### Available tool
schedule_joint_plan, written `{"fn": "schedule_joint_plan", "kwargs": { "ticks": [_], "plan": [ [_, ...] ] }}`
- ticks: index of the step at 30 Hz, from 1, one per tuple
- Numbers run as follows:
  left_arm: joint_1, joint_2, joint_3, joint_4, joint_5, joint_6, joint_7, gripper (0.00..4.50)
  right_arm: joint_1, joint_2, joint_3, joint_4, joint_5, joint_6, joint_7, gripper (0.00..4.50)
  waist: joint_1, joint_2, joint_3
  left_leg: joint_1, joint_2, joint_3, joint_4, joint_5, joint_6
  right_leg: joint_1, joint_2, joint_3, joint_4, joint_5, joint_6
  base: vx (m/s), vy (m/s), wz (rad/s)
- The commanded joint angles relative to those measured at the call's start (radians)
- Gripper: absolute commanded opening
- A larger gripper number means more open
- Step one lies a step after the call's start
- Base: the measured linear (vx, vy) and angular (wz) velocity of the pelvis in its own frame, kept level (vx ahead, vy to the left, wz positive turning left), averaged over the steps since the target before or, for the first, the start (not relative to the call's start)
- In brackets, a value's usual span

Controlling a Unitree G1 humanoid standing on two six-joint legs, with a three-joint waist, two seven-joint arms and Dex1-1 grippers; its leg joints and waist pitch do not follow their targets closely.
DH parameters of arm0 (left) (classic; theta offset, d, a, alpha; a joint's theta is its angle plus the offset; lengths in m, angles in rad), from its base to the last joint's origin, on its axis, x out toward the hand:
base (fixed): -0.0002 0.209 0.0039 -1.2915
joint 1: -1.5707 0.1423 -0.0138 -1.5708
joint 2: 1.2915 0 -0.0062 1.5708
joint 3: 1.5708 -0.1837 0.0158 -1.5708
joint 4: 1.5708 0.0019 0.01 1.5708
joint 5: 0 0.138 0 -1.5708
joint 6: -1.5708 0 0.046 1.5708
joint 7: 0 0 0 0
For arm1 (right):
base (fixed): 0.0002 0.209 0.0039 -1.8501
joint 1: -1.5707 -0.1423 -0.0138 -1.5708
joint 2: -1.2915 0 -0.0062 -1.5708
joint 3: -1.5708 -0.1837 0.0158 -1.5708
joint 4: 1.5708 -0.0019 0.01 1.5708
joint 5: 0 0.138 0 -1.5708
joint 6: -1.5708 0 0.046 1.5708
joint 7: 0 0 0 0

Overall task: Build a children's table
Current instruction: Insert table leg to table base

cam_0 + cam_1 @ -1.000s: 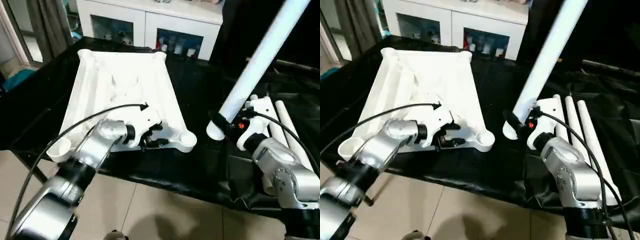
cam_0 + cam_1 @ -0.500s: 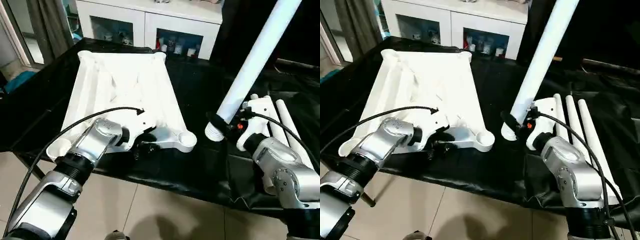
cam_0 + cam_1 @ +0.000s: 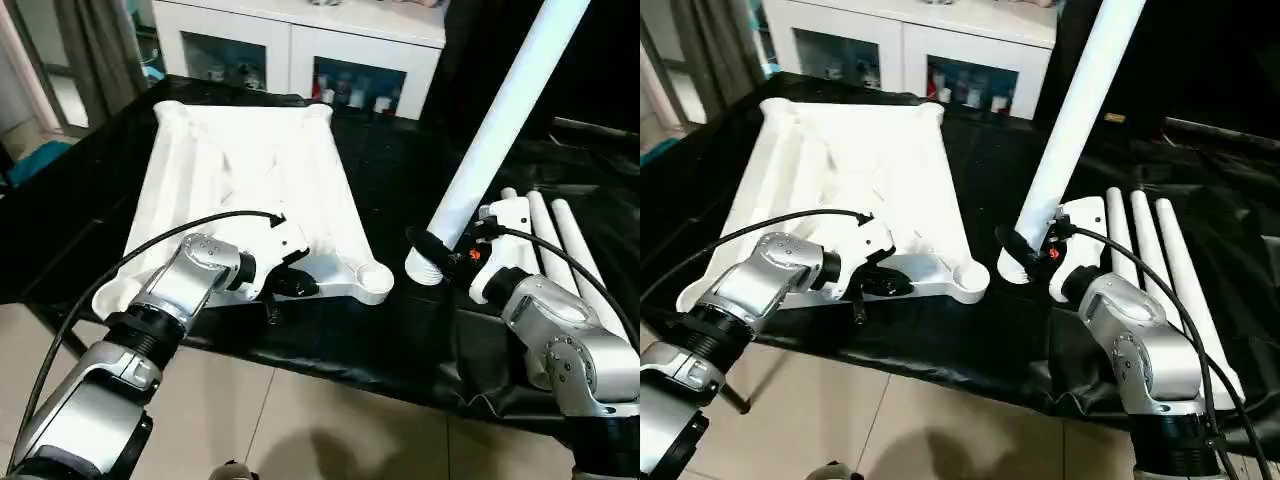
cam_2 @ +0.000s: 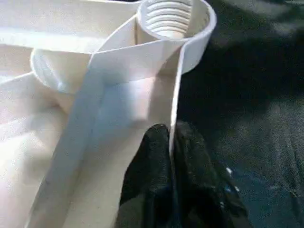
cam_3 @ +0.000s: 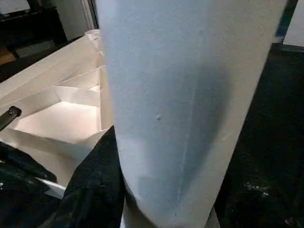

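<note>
Left wrist view: the left claw (image 4: 170, 142) has just pinched shut on the near rim of the upturned white plastic tabletop (image 3: 250, 160) lying on the black-draped table (image 3: 400, 330), steadying it while the right claw (image 3: 1030, 245) grips a white tapered tube leg (image 3: 1070, 110), poised near the corner socket (image 3: 375, 278).

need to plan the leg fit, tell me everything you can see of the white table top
The table top lies upside down on the black-draped table, its ribbed underside up. It looks like glossy white plastic, with a raised rim and crossing ribs. Round sockets sit at the corners; the near-right socket is open, empty and threaded inside. The left gripper is shut on the thin near rim wall beside that socket. No leg is fitted in the sockets in view.
</note>
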Motion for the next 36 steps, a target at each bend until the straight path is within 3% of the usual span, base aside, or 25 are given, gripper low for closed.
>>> {"fn": "schedule_joint_plan", "kwargs": {
  "ticks": [1, 3, 4, 8, 12, 18, 22, 23, 29, 31, 32, 34, 36],
  "plan": [
    [0.010, 0.014, -0.015, -0.002, 0.028, 0.006, 0.004, 0.05, -0.022, -0.013, 0.000, 0.002, -0.004, 0.005, 0.008, 1.93, 0.004, -0.003, -0.070, 0.007, 0.041, -0.013, -0.073, -0.155, 0.001, 0.056, -0.085, 0.059, -0.074, -0.267, -0.124, 0.000, 0.000, 0.00],
    [0.009, 0.008, -0.010, 0.001, 0.037, -0.002, 0.021, 0.01, -0.026, -0.013, -0.001, 0.003, 0.001, 0.009, 0.017, 1.93, 0.000, -0.004, -0.069, 0.008, 0.041, -0.012, -0.073, -0.153, 0.006, 0.056, -0.085, 0.059, -0.074, -0.261, -0.131, 0.000, 0.000, 0.00],
    [0.008, 0.006, -0.008, 0.002, 0.036, -0.002, 0.024, 0.29, -0.026, -0.013, -0.001, 0.003, 0.001, 0.010, 0.017, 1.93, -0.001, -0.006, -0.069, 0.008, 0.041, -0.011, -0.073, -0.157, 0.006, 0.055, -0.085, 0.058, -0.075, -0.268, -0.131, 0.000, 0.000, 0.00],
    [0.000, -0.006, 0.010, 0.018, 0.038, -0.008, 0.043, 0.60, -0.028, -0.014, 0.000, 0.006, 0.001, 0.010, 0.019, 1.93, 0.001, -0.005, -0.067, 0.011, 0.041, -0.010, -0.073, -0.168, 0.007, 0.052, -0.086, 0.059, -0.080, -0.305, -0.125, 0.000, 0.000, 0.00],
    [-0.010, -0.008, 0.009, 0.037, 0.055, -0.017, 0.062, 0.76, -0.032, -0.014, 0.000, 0.010, -0.001, 0.009, 0.021, 1.93, 0.002, -0.003, -0.066, 0.011, 0.039, -0.012, -0.073, -0.185, 0.003, 0.051, -0.086, 0.058, -0.087, -0.353, -0.104, 0.000, 0.000, 0.00],
    [-0.016, -0.013, 0.022, 0.054, 0.053, -0.025, 0.064, 0.78, -0.032, -0.009, -0.002, 0.008, -0.003, 0.010, 0.023, 1.93, 0.002, -0.004, -0.066, 0.011, 0.040, -0.014, -0.075, -0.194, -0.001, 0.050, -0.087, 0.057, -0.089, -0.366, -0.098, 0.000, 0.000, 0.00],
    [-0.023, -0.019, 0.035, 0.069, 0.048, -0.032, 0.064, 0.78, -0.034, -0.007, -0.002, 0.009, 0.001, 0.010, 0.025, 1.93, 0.003, 0.002, -0.067, 0.010, 0.039, -0.013, -0.074, -0.194, -0.002, 0.050, -0.087, 0.057, -0.088, -0.351, -0.105, 0.000, 0.000, 0.00],
    [-0.024, -0.020, 0.037, 0.069, 0.043, -0.036, 0.054, 0.50, -0.035, -0.009, 0.003, 0.008, 0.004, 0.015, 0.034, 1.93, 0.003, 0.000, -0.067, 0.010, 0.040, -0.014, -0.074, -0.193, -0.001, 0.051, -0.086, 0.057, -0.087, -0.345, -0.106, 0.000, 0.000, 0.00],
    [-0.014, -0.022, 0.031, 0.059, 0.033, -0.056, 0.016, 0.04, -0.075, -0.022, 0.042, 0.057, 0.001, 0.037, 0.085, 1.93, -0.002, 0.005, -0.069, 0.011, 0.041, -0.015, -0.074, -0.199, -0.003, 0.052, -0.086, 0.057, -0.085, -0.325, -0.123, 0.000, 0.000, 0.00],
    [-0.009, -0.023, 0.030, 0.052, 0.027, -0.063, 0.004, 0.01, -0.100, -0.014, 0.036, 0.082, 0.014, 0.038, 0.096, 1.93, -0.001, 0.004, -0.071, 0.009, 0.041, -0.014, -0.073, -0.182, -0.001, 0.054, -0.087, 0.058, -0.080, -0.289, -0.138, 0.000, 0.000, 0.00],
    [-0.008, -0.025, 0.030, 0.051, 0.025, -0.066, -0.001, 0.00, -0.111, -0.010, 0.033, 0.097, 0.020, 0.039, 0.102, 1.93, 0.000, 0.011, -0.072, 0.010, 0.043, -0.015, -0.073, -0.166, -0.003, 0.054, -0.085, 0.058, -0.074, -0.250, -0.150, 0.000, 0.000, 0.00],
    [-0.005, -0.030, 0.033, 0.043, 0.017, -0.069, -0.011, 0.00, -0.139, -0.003, 0.037, 0.148, 0.021, 0.037, 0.121, 1.93, -0.003, 0.005, -0.073, 0.010, 0.042, -0.013, -0.072, -0.159, 0.003, 0.056, -0.084, 0.059, -0.070, -0.207, -0.168, 0.000, 0.000, 0.00],
    [-0.002, -0.035, 0.032, 0.032, 0.014, -0.072, -0.022, 0.00, -0.160, -0.009, 0.063, 0.201, -0.001, 0.029, 0.154, 1.93, -0.001, 0.008, -0.074, 0.010, 0.042, -0.011, -0.070, -0.148, 0.006, 0.057, -0.085, 0.059, -0.066, -0.189, -0.185, 0.000, 0.000, 0.00]
  ]
}}
